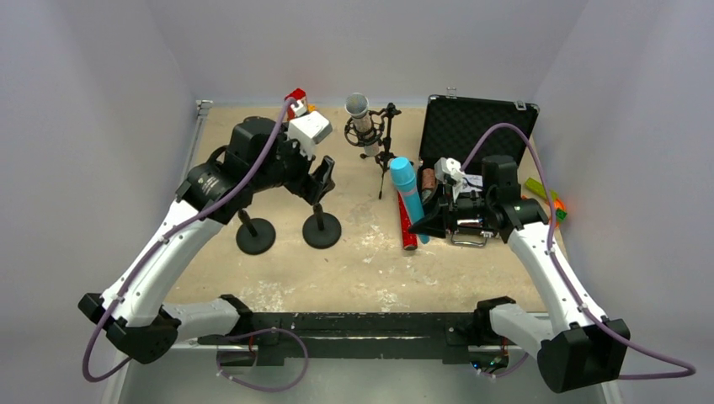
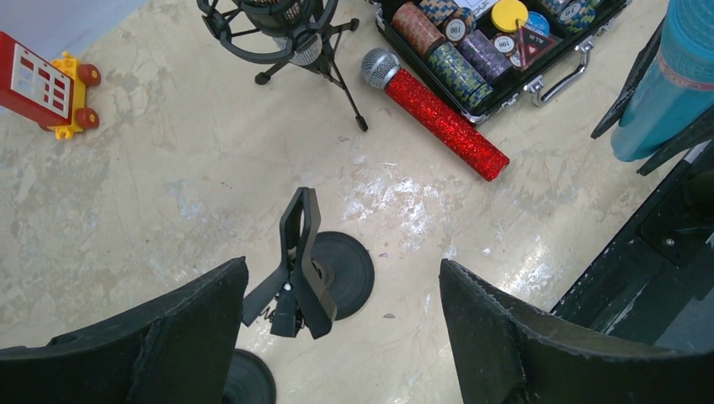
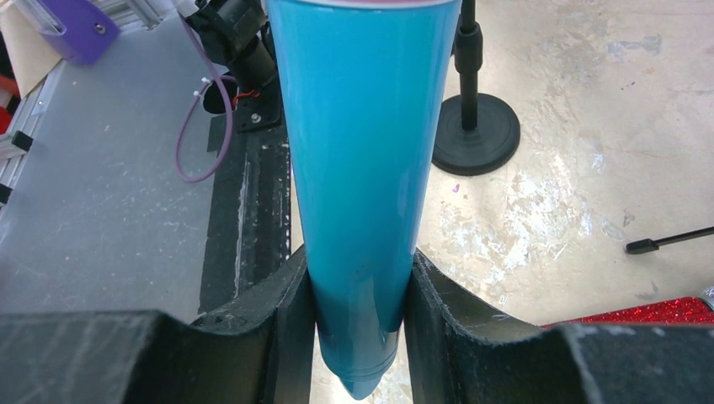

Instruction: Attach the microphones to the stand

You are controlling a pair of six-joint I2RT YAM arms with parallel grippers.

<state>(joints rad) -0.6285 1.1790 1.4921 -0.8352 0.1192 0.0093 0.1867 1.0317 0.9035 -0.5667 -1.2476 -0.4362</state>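
Observation:
My right gripper (image 3: 360, 269) is shut on the tail end of the light blue microphone (image 3: 362, 151), which it holds off the table beside the case (image 1: 408, 189). The red-glitter microphone (image 2: 438, 114) lies flat on the table under it (image 1: 407, 229). The silver microphone (image 1: 360, 116) sits in a shock mount on a small tripod at the back. Two round-based black stands (image 1: 322, 229) (image 1: 255, 236) are left of centre. My left gripper (image 2: 342, 264) hangs open above the right-hand stand, whose spring clip (image 2: 301, 252) is shut with nothing in it.
An open black case (image 1: 476, 126) with poker chips (image 2: 459, 59) stands at the back right, close to my right arm. A red and yellow toy (image 2: 42, 84) lies at the back left. The tripod's legs (image 2: 341, 84) spread near the red microphone's head.

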